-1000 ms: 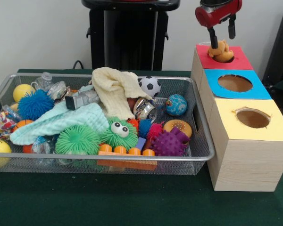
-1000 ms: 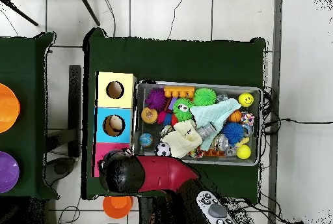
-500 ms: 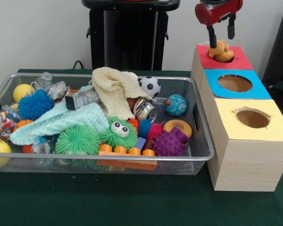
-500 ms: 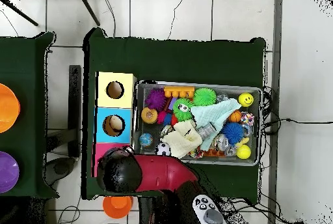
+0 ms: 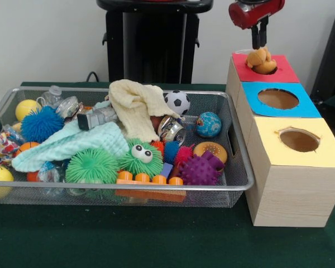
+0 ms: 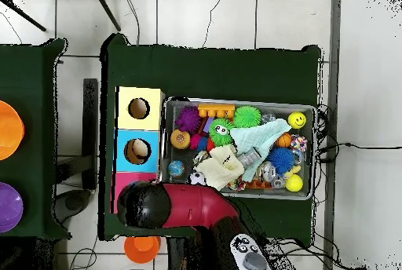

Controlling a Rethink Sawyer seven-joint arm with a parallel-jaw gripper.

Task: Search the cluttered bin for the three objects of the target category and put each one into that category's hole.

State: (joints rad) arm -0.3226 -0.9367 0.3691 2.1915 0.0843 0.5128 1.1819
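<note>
item: fingers (image 5: pixel 259 38) — drawn together, grasping nothing, hanging above the red hole (image 5: pixel 271 69) with no visible gap between their tips and the toy below.

item: orange plush toy (image 5: pixel 261 60) — sitting in the mouth of the red hole, most of its body proud of the rim, not dropped through (whether it is wedged or merely perched cannot be told).

item: hole box (image 5: pixel 290 184) — red, blue (image 5: pixel 278 99) and yellow (image 5: pixel 299 140) openings in a row, standing just beside the wire bin (image 5: pixel 237 180) on the green surface (image 5: pixel 156 240).

item: bin contents — spiky balls, cloths, a soccer ball (image 5: pixel 177 101), a globe ball (image 5: pixel 209 124), heaped and overlapping.

risk: the toy may stay lodged and block the hole for later deposits, or tip off the rim onto the box top; cause, a soft body broader than the opening.

change: half a second ago the fingers stood apart, one to each side above the toy; now they are together and slightly higher. the toy and the bin are unchanged.
</note>
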